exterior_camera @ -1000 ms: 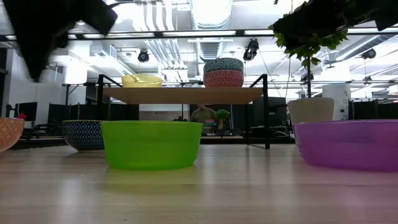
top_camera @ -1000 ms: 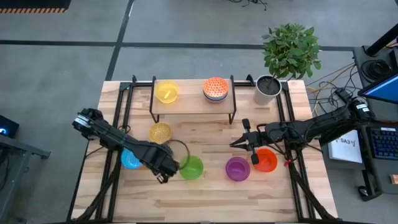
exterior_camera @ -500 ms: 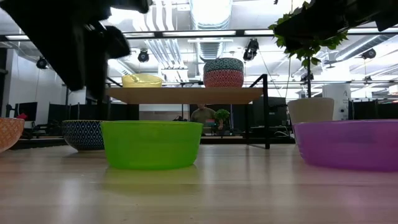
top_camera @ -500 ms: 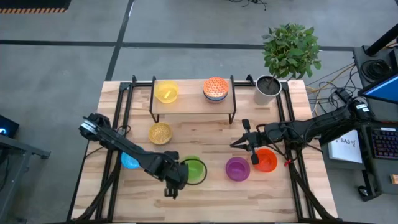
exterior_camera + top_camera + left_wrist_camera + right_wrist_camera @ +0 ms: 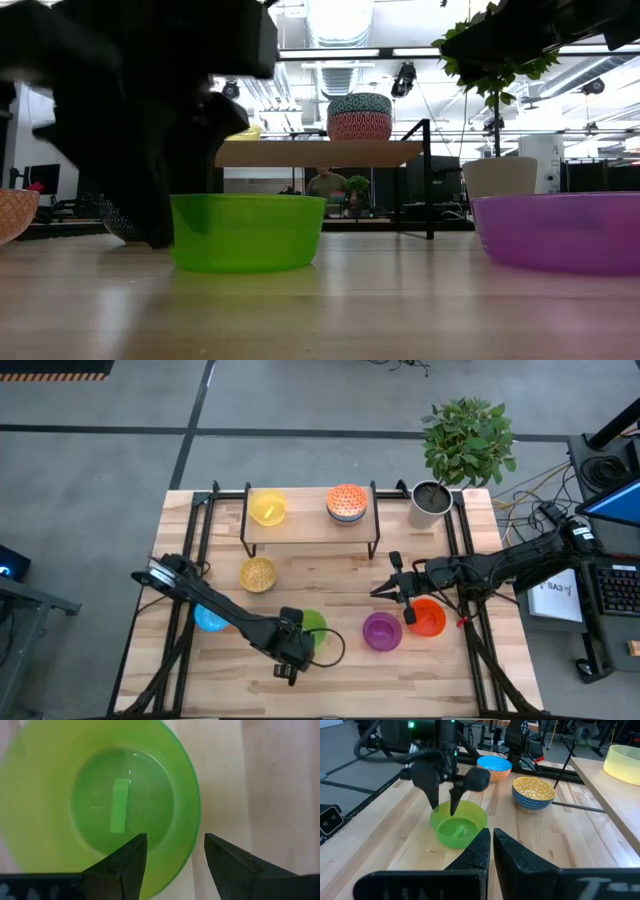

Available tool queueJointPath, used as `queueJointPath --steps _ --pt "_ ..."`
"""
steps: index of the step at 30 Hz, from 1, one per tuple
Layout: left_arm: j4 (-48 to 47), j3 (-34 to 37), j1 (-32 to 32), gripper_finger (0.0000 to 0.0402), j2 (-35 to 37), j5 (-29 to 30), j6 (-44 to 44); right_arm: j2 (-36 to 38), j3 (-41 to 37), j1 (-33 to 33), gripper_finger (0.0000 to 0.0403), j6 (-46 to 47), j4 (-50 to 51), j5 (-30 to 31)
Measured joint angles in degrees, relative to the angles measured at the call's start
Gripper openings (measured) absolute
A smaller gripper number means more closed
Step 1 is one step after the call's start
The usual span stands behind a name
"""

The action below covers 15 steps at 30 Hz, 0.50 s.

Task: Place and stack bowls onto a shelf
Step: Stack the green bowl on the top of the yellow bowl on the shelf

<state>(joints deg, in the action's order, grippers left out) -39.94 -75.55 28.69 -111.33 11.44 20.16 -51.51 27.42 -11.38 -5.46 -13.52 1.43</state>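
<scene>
Here the left gripper (image 5: 296,656) hangs over the green bowl (image 5: 309,630), fingers spread apart and pointing down, one on each side of the bowl's rim on the side farthest from the shelf (image 5: 308,526); in the left wrist view the rim runs through the gap between the two fingers (image 5: 120,865), and whether they touch it cannot be told. The green bowl sits on the table (image 5: 330,680), well in front of the shelf, roughly opposite its middle. The purple bowl (image 5: 382,631) stands beside the green one, toward the plant pot (image 5: 429,503) end of the shelf, and the orange-red bowl (image 5: 428,617) stands just beyond the purple one. The right gripper (image 5: 384,589) waits above the table between the shelf and the purple bowl, its fingers pressed together with nothing in them. The gold-speckled bowl (image 5: 257,574) rests close in front of the shelf near its left end, and the light blue bowl (image 5: 209,619) lies farther out from the shelf, partly under the left arm. On the shelf itself, the yellow bowl (image 5: 267,507) sits toward the left end, and an orange patterned bowl (image 5: 346,498) is stacked on another bowl toward the right end.
</scene>
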Motion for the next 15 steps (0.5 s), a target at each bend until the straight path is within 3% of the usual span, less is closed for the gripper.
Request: queueJointPath --steps 9,15 --pt "0.4 -0.2 -0.1 0.0129 -1.0 0.0 -0.2 0.0 0.0 0.0 0.0012 0.4 0.0 0.0" --pt "-0.8 -0.9 0.0 0.0017 -1.0 0.0 -1.9 0.0 0.0 0.0 0.0012 0.4 0.0 0.0"
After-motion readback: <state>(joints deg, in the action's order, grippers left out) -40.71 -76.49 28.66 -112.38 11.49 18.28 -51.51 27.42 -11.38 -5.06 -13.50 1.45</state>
